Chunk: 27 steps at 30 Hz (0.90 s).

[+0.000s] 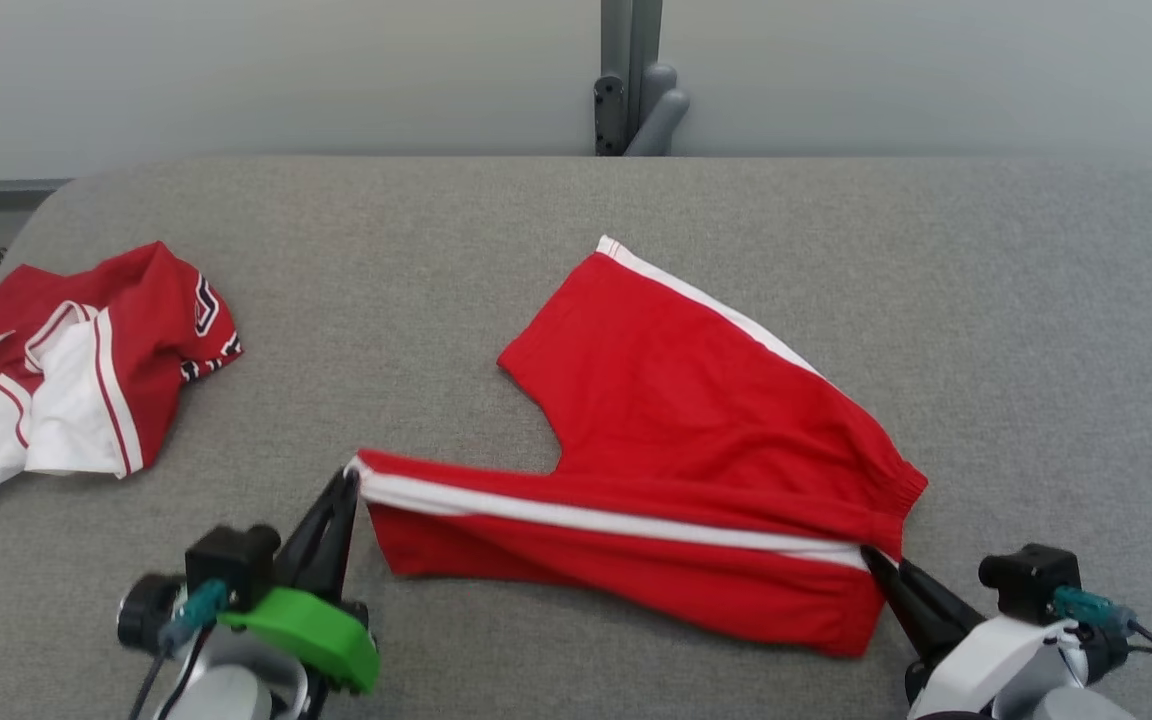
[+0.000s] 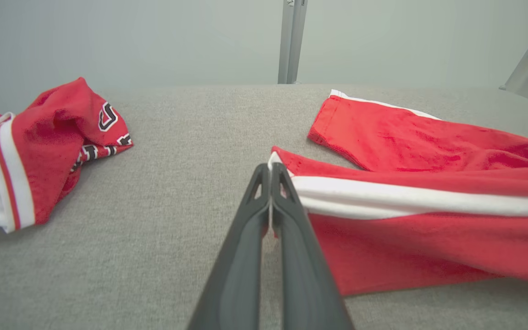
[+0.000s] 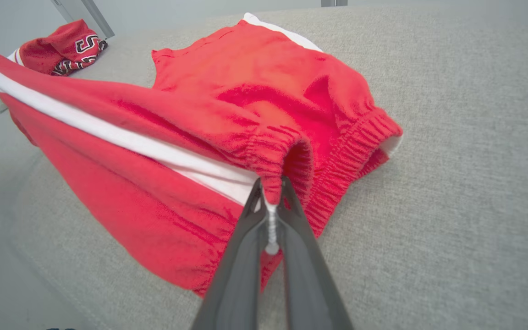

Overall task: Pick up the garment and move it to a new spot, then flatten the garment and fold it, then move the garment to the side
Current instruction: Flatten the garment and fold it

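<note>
Red shorts [image 1: 676,420] lie centre-right on the grey surface [image 1: 986,300], waistband [image 3: 355,151] toward my right and legs toward my left. The far leg is flat on the cloth top. The near leg is drawn into a straight line along its white stripe [image 1: 576,518], strung between both arms.

My left pincer [image 1: 351,480] is pressed together on the hem corner of that near leg, right at the stripe's end. In the left wrist view the two dark fingers [image 2: 291,215] meet with only a sliver of white fabric between them. My right pincer [image 1: 871,553] is pinching the waistband end of the same stripe. The right wrist cam shows the elastic bunched over the tips, with white cloth caught in the slit.

Below the stripe the red fabric drops toward the near edge. From the right wrist cam this near part looks raised off the surface, though I can't tell how far.

A crumpled red-and-white jersey [image 1: 86,360] lies well apart at far left, near the surface's edge. A grey post [image 1: 631,80] stands behind the surface, against a pale wall.
</note>
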Available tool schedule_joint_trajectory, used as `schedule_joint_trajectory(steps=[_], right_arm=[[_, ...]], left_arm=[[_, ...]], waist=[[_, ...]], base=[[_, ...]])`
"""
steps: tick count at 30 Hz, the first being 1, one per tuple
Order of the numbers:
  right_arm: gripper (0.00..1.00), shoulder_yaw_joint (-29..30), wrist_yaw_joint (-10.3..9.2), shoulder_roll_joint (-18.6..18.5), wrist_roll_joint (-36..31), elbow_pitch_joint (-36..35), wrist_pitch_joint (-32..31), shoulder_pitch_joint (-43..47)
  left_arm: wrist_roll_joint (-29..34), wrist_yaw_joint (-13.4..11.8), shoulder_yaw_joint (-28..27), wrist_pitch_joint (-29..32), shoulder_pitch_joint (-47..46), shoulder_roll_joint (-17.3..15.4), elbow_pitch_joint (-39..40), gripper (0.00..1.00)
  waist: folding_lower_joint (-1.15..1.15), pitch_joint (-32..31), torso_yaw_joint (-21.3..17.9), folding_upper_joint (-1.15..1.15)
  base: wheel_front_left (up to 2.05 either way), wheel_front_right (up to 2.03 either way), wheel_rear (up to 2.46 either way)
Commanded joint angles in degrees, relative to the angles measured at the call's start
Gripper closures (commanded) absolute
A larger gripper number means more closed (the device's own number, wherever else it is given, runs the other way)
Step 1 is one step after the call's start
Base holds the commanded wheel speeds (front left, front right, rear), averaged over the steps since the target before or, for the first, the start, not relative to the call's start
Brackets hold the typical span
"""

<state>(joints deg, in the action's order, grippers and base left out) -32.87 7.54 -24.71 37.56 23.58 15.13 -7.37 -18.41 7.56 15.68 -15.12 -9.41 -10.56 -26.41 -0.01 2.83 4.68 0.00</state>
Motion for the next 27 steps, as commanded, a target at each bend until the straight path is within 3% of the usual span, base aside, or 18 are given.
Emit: schedule_joint_trajectory(steps=[1, 5, 15, 21, 27], right_arm=[[1.00, 0.95, -0.10, 0.21, -0.52, -0.60, 0.01, -1.79], [1.00, 3.54, -0.10, 1.07, -0.12, -1.72, 0.02, -6.07], [1.00, 8.70, -0.09, 6.34, -2.83, -1.29, 0.02, -15.41], [1.00, 13.31, -0.10, 11.78, -5.95, 0.79, 0.02, -17.77], [1.00, 15.46, -0.11, 14.79, -8.41, 2.13, 0.02, -18.45]], left_arm=[[0.45, -0.15, 0.75, -0.01, -4.29, -0.99, 0.18, 1.00], [1.55, -0.15, 3.59, 0.00, -12.64, -2.20, -1.70, 1.00], [4.48, -0.15, 12.82, 0.00, -37.81, -3.35, -16.41, 1.00], [4.86, -0.15, 14.95, 0.00, -47.24, -2.75, -24.70, 1.00], [6.59, -0.69, 15.24, 0.00, -52.81, -2.84, -30.02, 1.00]], waist=[[0.01, 5.43, -2.54, 0.00], [0.01, 9.68, -4.40, 0.00], [0.01, 21.14, -10.83, 0.00], [0.01, 25.08, -14.65, 0.00], [0.01, 26.98, -17.14, 0.00]], base=[[0.00, 0.00, 0.00], [0.00, 0.00, 0.00], [0.00, 0.00, 0.00], [0.00, 0.00, 0.00], [0.00, 0.00, 0.00]])
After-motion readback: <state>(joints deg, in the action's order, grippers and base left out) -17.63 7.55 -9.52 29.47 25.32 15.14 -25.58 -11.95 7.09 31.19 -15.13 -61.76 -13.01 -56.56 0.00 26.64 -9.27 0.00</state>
